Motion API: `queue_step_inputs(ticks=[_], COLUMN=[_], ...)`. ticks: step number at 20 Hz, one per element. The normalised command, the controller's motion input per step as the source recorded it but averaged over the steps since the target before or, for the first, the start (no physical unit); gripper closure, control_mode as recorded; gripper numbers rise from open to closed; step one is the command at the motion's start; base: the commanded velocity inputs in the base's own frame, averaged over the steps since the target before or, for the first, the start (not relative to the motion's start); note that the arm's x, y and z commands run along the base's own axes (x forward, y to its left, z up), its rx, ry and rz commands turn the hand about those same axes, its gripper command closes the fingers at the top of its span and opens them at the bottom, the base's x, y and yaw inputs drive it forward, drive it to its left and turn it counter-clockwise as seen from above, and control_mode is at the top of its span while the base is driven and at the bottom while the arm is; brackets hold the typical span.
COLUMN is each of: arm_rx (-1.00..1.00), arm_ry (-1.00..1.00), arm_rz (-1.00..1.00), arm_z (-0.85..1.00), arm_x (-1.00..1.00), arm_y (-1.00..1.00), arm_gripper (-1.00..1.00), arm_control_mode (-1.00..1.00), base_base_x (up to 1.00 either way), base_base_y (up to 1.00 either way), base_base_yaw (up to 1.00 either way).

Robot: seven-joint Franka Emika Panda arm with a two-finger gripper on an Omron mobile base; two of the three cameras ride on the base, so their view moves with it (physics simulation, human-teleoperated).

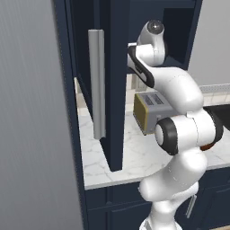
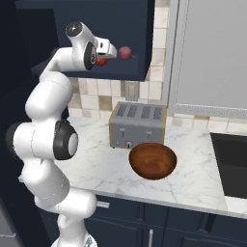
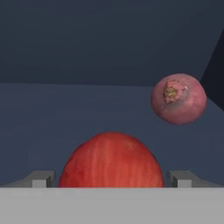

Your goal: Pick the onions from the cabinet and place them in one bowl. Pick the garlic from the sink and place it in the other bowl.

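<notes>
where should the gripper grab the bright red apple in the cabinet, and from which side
Take the bright red apple across its widest middle, coming straight in from the open front of the cabinet. It is round, so a grip off centre may slip. In the hand view the fingertips already flank it; the pinkish onion lies apart, further in.

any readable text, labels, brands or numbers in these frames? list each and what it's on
None readable.
The toaster has small front controls with no legible marking.
The wall outlet is blank.
The red apple, the pinkish onion, the wooden bowl and the navy cabinet carry no print.
</notes>
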Motion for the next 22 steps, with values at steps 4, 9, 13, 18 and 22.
queue_step_inputs(ticks=[4, 9, 13, 18, 22], arm_rx=[0.01, 0.0, 0.03, 0.05, 0.01], arm_ry=[0.01, -0.03, -0.23, -0.05, 0.0], arm_rz=[-0.01, 0.0, -0.04, -0.03, 0.0], arm_z=[-0.13, 0.0, 0.18, 0.18, 0.16], arm_x=[-0.01, 0.0, -0.12, -0.47, -0.85], arm_y=[-0.03, 0.03, 0.07, -0.09, -0.12], arm_gripper=[1.0, 1.0, 1.0, 1.0, 1.0], arm_control_mode=[-1.0, -1.0, -1.0, -1.0, -1.0], base_base_x=[0.0, 0.0, 0.0, 0.0, 0.0], base_base_y=[0.0, 0.0, 0.0, 0.0, 0.0], base_base_yaw=[0.0, 0.0, 0.0, 0.0, 0.0])
